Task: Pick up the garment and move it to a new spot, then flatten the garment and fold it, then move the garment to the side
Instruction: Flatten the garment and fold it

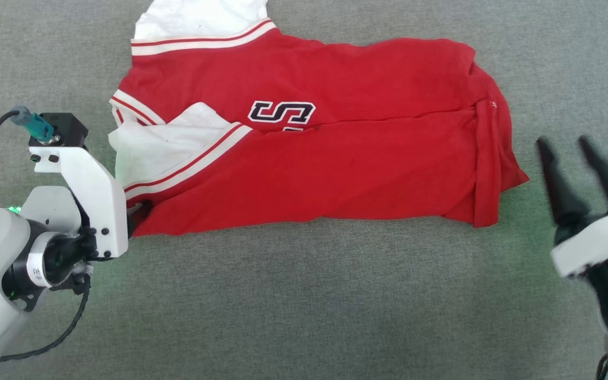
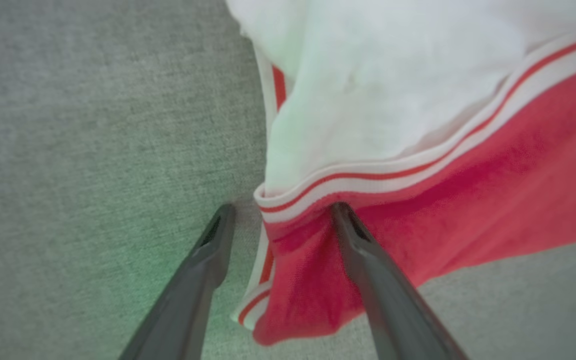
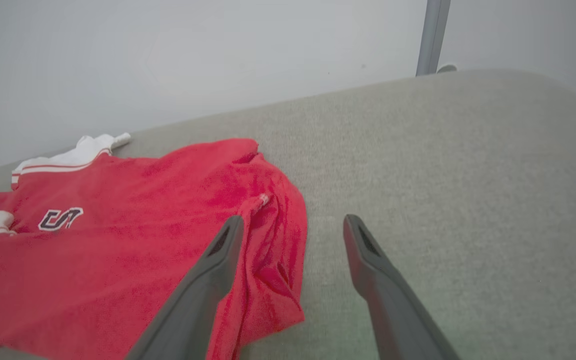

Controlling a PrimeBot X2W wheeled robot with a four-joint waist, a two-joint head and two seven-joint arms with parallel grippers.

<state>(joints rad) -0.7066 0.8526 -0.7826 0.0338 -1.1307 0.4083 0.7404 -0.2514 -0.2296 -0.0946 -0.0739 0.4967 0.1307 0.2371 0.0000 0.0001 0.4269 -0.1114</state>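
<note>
On the grey cloth-covered worktop [image 1: 304, 295], the garment [image 1: 335, 174] lies spread sideways, a red T-shirt whose near half is doubled up over the chest, partly covering the navy letters [image 1: 282, 112]. One white sleeve [image 1: 161, 145] with striped trim is folded across the collar end. The other sleeve [image 1: 198, 18] sticks out at the far edge.

The left gripper [image 2: 280, 215] sits at the garment's near collar-end corner, its jaws spread wide and gripping nothing. One finger [image 2: 208, 260] stands over bare cloth just beside the garment, and the other [image 2: 363, 260] over the red fabric just below the striped trim. Whether that finger touches the fabric cannot be told.

The right gripper [image 1: 562, 142] is beside the garment's hem end, apart from the fabric. It too is released and empty, its dark fingers [image 3: 368, 255] parted over bare worktop.
</note>
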